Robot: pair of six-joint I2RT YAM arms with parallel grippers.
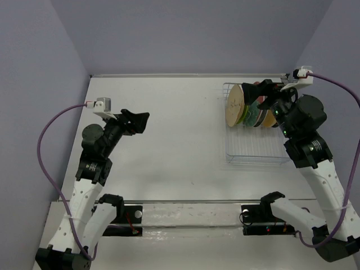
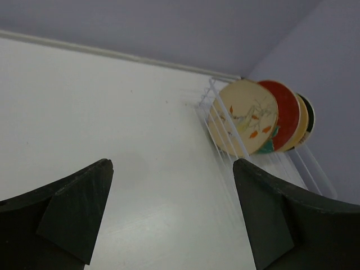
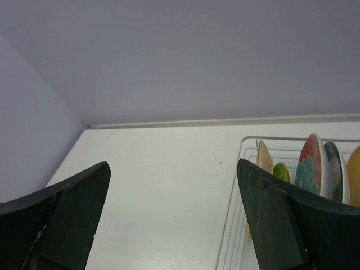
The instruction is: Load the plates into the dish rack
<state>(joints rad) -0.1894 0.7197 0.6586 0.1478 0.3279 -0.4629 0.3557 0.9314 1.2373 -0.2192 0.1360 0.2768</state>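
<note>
Top external view: both my tools hang empty. The left tool [image 1: 136,121] has its jaws spread wide with nothing between them, and the right tool [image 1: 269,89] is the same, which its wrist view confirms with only bare bench between the fingers. The plates [image 1: 247,109] stand on edge in the dish rack [image 1: 253,153], packed in a row at its far end. They sit just below and a little to the left of my right tool, and well apart from my left tool, far ahead on its right. They're upright because the wire tines hold each one in a slot, so they lean close together without falling flat. From the right wrist I count a tan plate [image 3: 264,157], a small lime green plate [image 3: 281,171], a red plate [image 3: 309,163] with teal flowers, a teal-rimmed white one and another tan one at the frame edge. I can't tell whether there's a sixth. No plate lies on the bench [image 1: 169,146] in any view, so I judge loading done or nearly done, with the right tool moving above the rack after a release. The bench is plain white and slightly glossy. The walls [image 1: 169,34] are pale lavender and close in on three sides.
</note>
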